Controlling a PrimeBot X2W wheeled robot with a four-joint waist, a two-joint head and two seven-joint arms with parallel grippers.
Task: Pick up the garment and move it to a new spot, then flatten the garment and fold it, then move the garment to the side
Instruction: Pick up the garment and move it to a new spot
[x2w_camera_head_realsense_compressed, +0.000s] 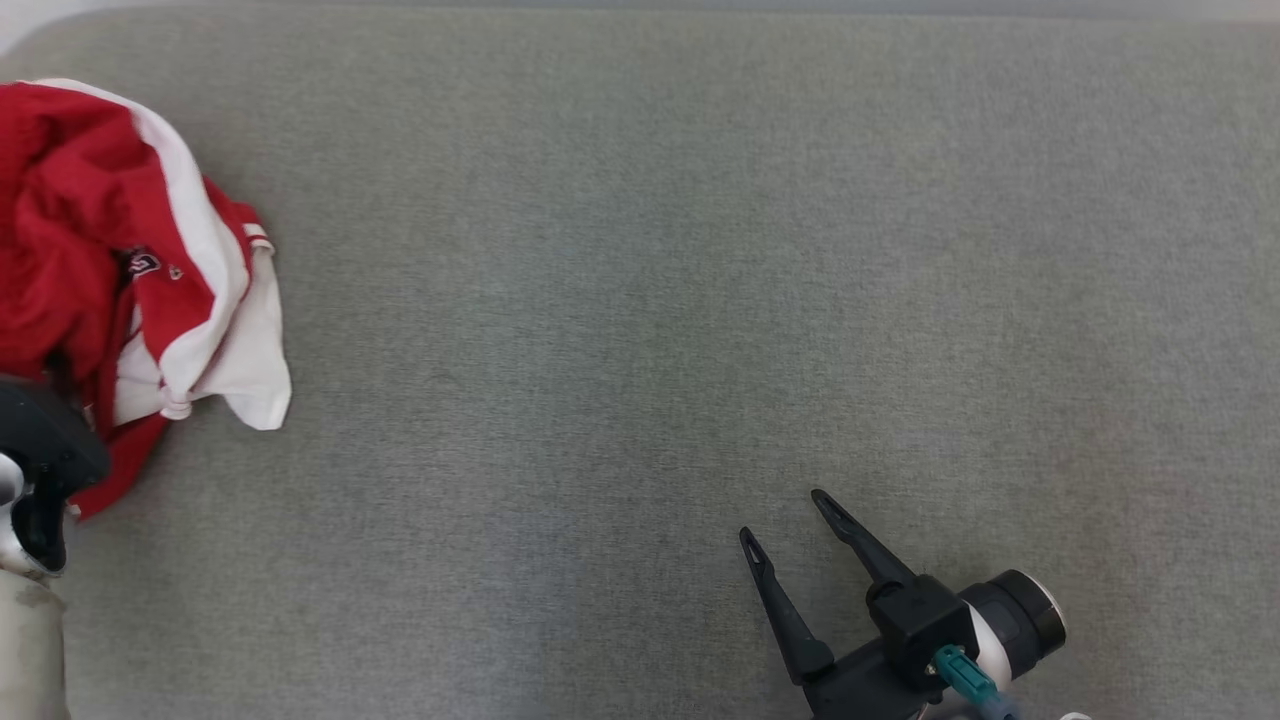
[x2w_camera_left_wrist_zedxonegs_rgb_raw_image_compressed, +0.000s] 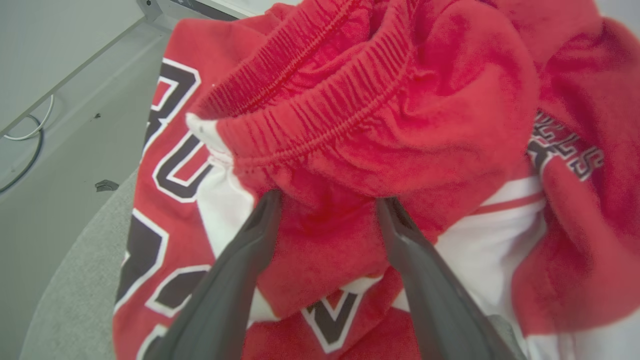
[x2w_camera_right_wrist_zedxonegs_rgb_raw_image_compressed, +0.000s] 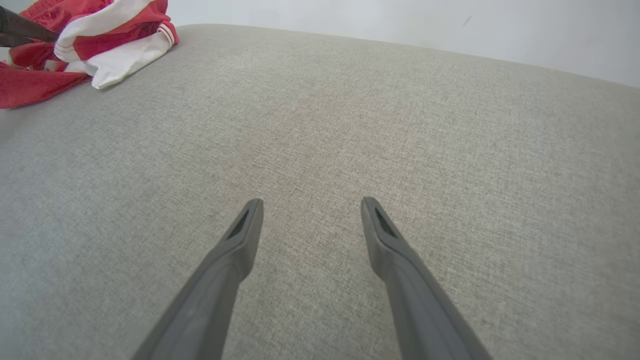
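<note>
At the far left of the grey fabric surface, a crumpled red and white garment is seen. It is bunched into a heap, with a white panel spread toward the right and its left part cut off by the edge of the head view. Black and white lettering is printed on the red cloth, and a ribbed elastic band is turned up on top of the pile. The left gripper is held at the near edge of the heap with its jaws spread wide. A fold of red fabric lies between the two fingers, but nothing is clamped. The fingertips are visible against the red cloth just below the elastic band and seem to be pressed into the cloth, though contact cannot be confirmed. At the lower right, well apart from the garment, the right gripper is held low over the surface. Its jaws are spread wide with nothing between them, and its fingers are pointed up and slightly left in the head view.
</note>
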